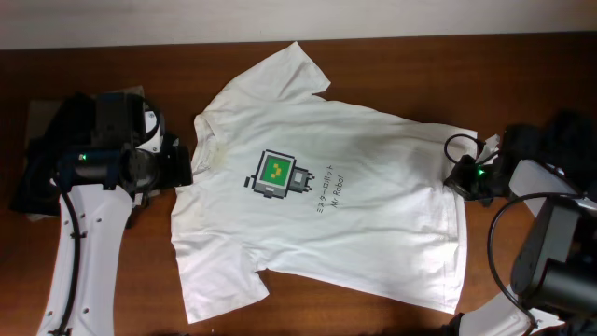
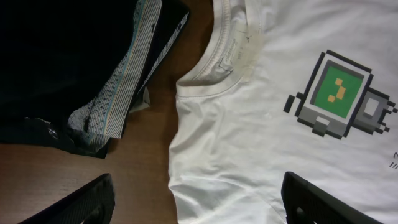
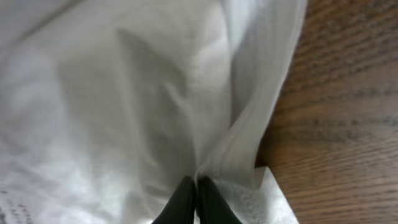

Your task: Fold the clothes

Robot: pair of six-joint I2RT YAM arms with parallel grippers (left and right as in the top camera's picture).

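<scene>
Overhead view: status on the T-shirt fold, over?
Left claw open over collar. Right claw shut on hem of white printed T-shirt, lying flat, unfolded. Dark folded clothes beside collar.

The white T-shirt (image 1: 373, 233) carries two short lines of dark lettering (image 1: 328, 193) just beside its pixel-art picture (image 1: 276, 175): a row of Japanese characters and, beneath it, "Mr. Robot". Faint print inside the collar (image 2: 231, 53) is too small to read.
</scene>
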